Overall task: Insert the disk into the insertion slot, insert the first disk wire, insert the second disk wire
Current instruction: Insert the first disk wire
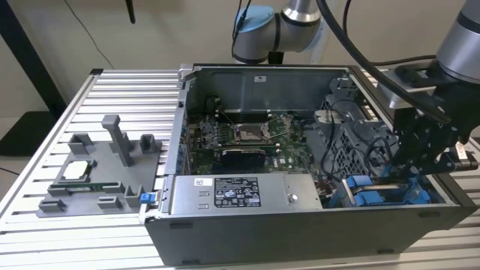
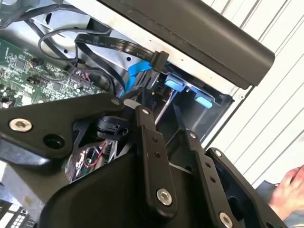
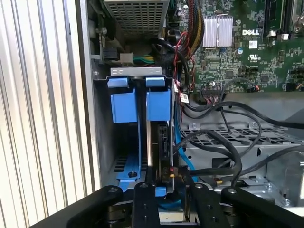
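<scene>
In the exterior view one open case (image 1: 300,236) stands on a slatted tabletop (image 1: 127,95), with one grey fixture (image 1: 112,169) beside it toward the exterior view's left. One arm reaches down at the exterior view's right. Its gripper (image 1: 411,175) is sunk into the corner of the case where the cage (image 1: 352,140) sits, so the tips are hidden behind the cage wall and the arm's own body. Two blue tabs (image 1: 367,192) show just beside it. The disk cannot be made out here.

In the second wrist view the black linkage covers most of the scene. The gripper (image 2: 164,123) hangs over the cage with its jaws spread. One flat blue cable (image 2: 137,71) ends in a black plug (image 2: 159,59) near the cage rim, and two blue tabs show beyond it. A strip of the motherboard (image 2: 28,66) is cut off at the edge. One blurred hand (image 2: 289,190) lies outside the case.

In the first wrist view the cage has two bays, each topped by a blue tab. The disk (image 3: 163,142) stands edge-on in the insertion slot (image 3: 159,121), the bay nearer the motherboard. Its label face is hidden. The other bay (image 3: 124,142) holds a blue rail. The gripper (image 3: 173,187) sits at the disk's near end, jaws apart. The disk's end and one small black connector (image 3: 170,173) lie in the gap between them, seemingly clear of both sides, though the dark parts merge there. One thin blue wire (image 3: 180,152) runs alongside the disk, and several black cables (image 3: 228,142) cross the cage top.
</scene>
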{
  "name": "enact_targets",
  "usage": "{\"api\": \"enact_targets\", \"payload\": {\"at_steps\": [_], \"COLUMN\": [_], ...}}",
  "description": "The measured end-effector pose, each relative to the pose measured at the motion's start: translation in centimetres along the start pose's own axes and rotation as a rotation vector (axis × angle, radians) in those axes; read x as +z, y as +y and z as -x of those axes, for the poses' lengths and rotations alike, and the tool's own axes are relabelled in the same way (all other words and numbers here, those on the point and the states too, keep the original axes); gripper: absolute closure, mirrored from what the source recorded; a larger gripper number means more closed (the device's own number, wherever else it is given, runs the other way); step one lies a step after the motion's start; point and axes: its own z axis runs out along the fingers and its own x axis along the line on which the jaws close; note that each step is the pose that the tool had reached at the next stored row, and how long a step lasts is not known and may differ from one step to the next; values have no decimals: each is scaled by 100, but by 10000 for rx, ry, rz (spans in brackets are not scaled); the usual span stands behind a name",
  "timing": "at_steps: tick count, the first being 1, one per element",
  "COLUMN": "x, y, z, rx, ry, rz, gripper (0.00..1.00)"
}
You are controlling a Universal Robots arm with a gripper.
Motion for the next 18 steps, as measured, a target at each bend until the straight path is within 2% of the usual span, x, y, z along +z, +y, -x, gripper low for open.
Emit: {"api": "enact_targets", "payload": {"at_steps": [5,6,8,15,17,18], "x": [-15,-15,-13,3,6,1], "y": [-2,-8,-35,-178,-221,-235], "z": [0,1,2,10,13,14], "rx": [0,-3,2,22,25,26], "ry": [-1,13,34,87,103,106], "rz": [0,26,213,1107,1279,1332], "gripper": [0,0,0,0,0,0]}}
